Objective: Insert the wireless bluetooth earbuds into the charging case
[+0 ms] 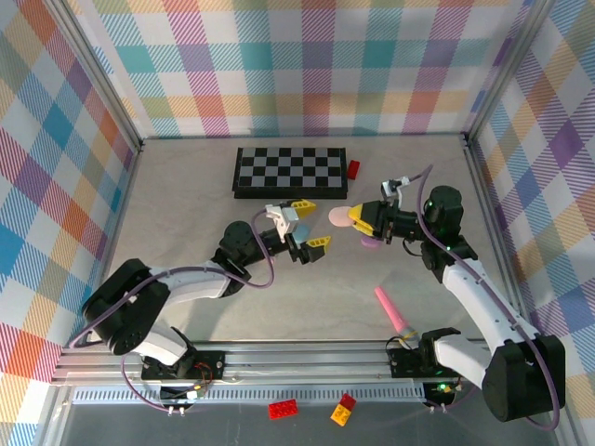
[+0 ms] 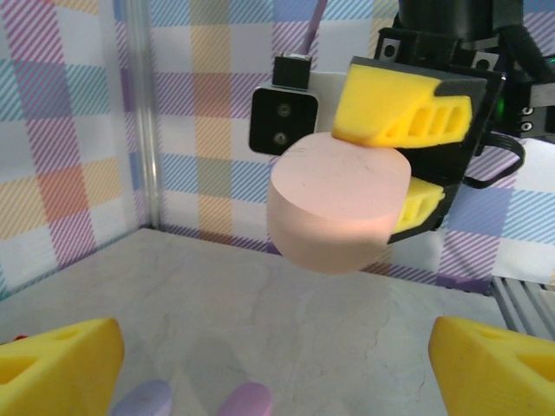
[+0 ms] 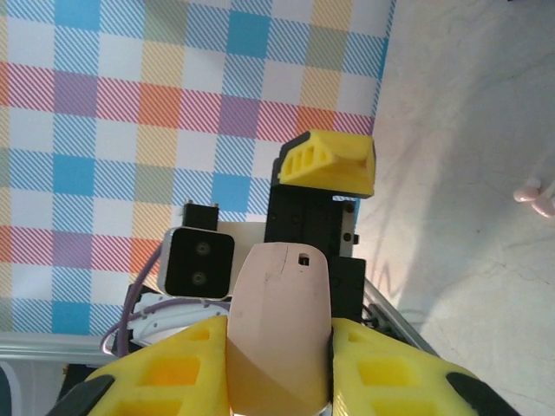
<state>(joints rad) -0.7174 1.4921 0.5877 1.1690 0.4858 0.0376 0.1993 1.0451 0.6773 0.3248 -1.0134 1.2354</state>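
My right gripper (image 1: 358, 219) is shut on a pale pink oval charging case (image 1: 341, 216), held above the table. In the right wrist view the case (image 3: 279, 303) stands upright between the yellow fingers (image 3: 165, 377), closed side facing the camera. My left gripper (image 1: 317, 224) faces it from the left and is open, nothing between its fingertips. In the left wrist view the case (image 2: 338, 208) hangs straight ahead. Two small rounded pastel buds, one lavender-blue (image 2: 143, 399) and one lilac (image 2: 247, 400), show at the bottom edge between the left fingers (image 2: 61, 364), cut off. A lilac piece (image 1: 370, 243) lies under the right gripper.
A folded chessboard (image 1: 291, 172) lies at the back with a red brick (image 1: 353, 168) at its right end. A long pink stick (image 1: 395, 314) lies near the right arm's base. A small pink item (image 3: 536, 195) sits on the table. Plaid walls enclose three sides.
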